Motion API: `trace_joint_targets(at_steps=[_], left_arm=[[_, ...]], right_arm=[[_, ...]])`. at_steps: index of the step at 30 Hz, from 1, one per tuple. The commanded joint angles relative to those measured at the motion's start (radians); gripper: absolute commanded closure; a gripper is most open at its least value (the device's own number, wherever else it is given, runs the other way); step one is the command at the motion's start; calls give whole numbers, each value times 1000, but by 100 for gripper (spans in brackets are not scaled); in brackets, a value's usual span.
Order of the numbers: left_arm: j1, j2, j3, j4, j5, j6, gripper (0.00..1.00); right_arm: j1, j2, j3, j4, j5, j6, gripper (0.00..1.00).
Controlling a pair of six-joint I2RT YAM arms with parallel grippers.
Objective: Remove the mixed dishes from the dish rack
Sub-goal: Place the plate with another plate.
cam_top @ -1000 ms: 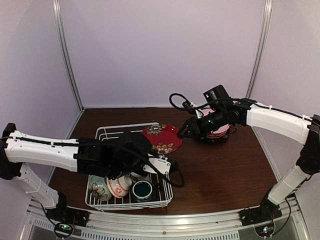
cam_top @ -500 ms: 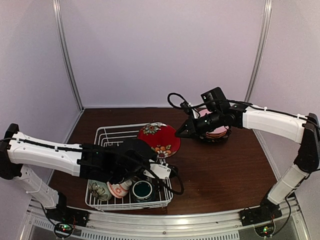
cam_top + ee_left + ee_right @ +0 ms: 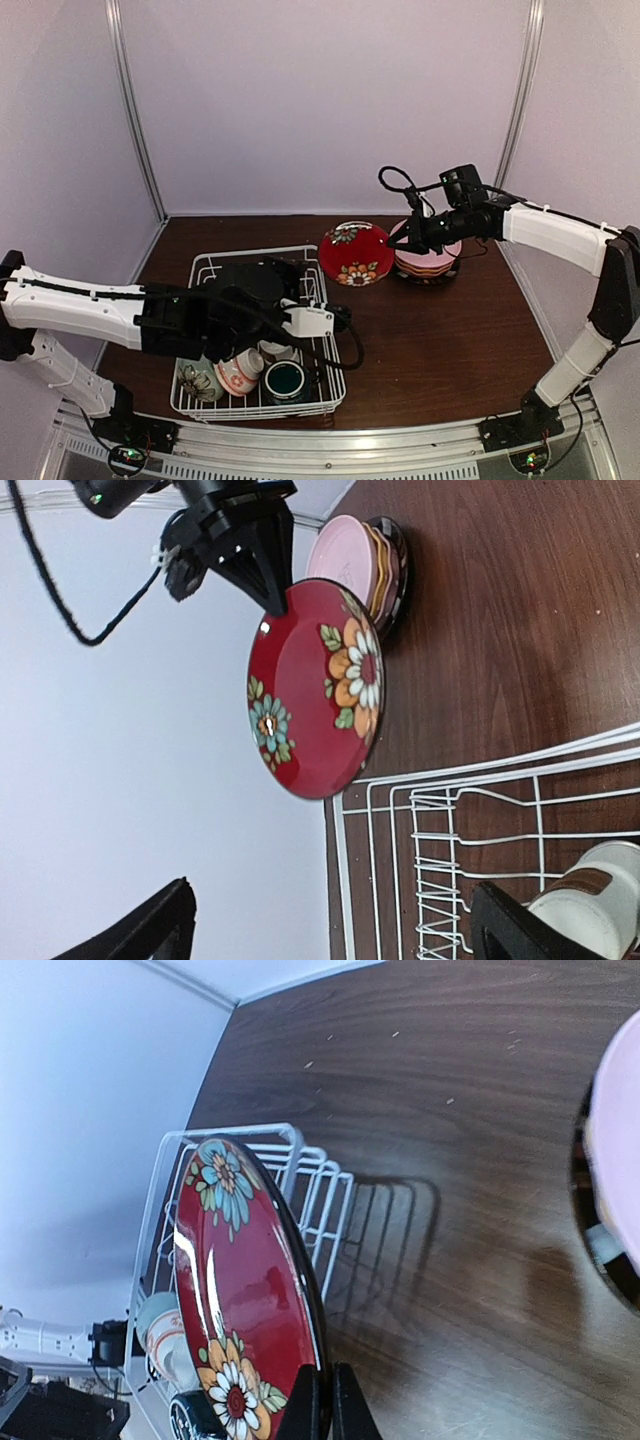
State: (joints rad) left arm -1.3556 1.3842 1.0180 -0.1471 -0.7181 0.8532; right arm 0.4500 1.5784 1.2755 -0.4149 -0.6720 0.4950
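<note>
A red floral plate [image 3: 356, 254] hangs on edge above the table, between the dish rack [image 3: 200, 265] and a stack of plates [image 3: 425, 262]. My right gripper [image 3: 405, 240] is shut on its rim; the wrist view shows both fingertips [image 3: 325, 1400] pinching the plate [image 3: 240, 1290]. My left gripper [image 3: 335, 320] is over the rack, open, its fingers [image 3: 150, 930] wide apart with nothing between them. It faces the plate [image 3: 310, 690] from a distance. Still in the rack are a pale-green bowl [image 3: 197, 378], a pink-white bowl [image 3: 238, 372], a teal mug [image 3: 286, 382] and a small white cup [image 3: 275, 350].
The stack has a pink plate [image 3: 345, 555] on top and stands at the back right of the dark wooden table [image 3: 450, 340]. The rack's wire tines [image 3: 450, 810] stand empty at its far end. Purple walls close in the back and sides.
The left gripper let go of the red plate, opened wide and stayed over the rack. The right gripper shut on the plate's rim and carried it right, toward the stack.
</note>
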Motion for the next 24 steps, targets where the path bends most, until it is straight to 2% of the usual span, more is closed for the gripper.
trace_joint_targets(at_steps=[1,7,12,15,18,24], left_arm=[[6,-51,-22,74,1,-79,3],[33,-110,-21,68,19,-214,3],[63,-140,-9,19,34,-358,3],[99,-141,12,-25,38,-472,3],[144,-141,43,-91,101,-584,3],[179,-148,44,-125,140,-676,3]], right_arm=[[-119,-58,-4,58,11,-19,100],[-274,-44,-27,98,50,-29,100],[-358,-17,-31,116,133,-55,100],[-393,9,-12,105,194,-80,100],[-411,39,7,98,259,-102,100],[-430,121,42,97,302,-127,100]])
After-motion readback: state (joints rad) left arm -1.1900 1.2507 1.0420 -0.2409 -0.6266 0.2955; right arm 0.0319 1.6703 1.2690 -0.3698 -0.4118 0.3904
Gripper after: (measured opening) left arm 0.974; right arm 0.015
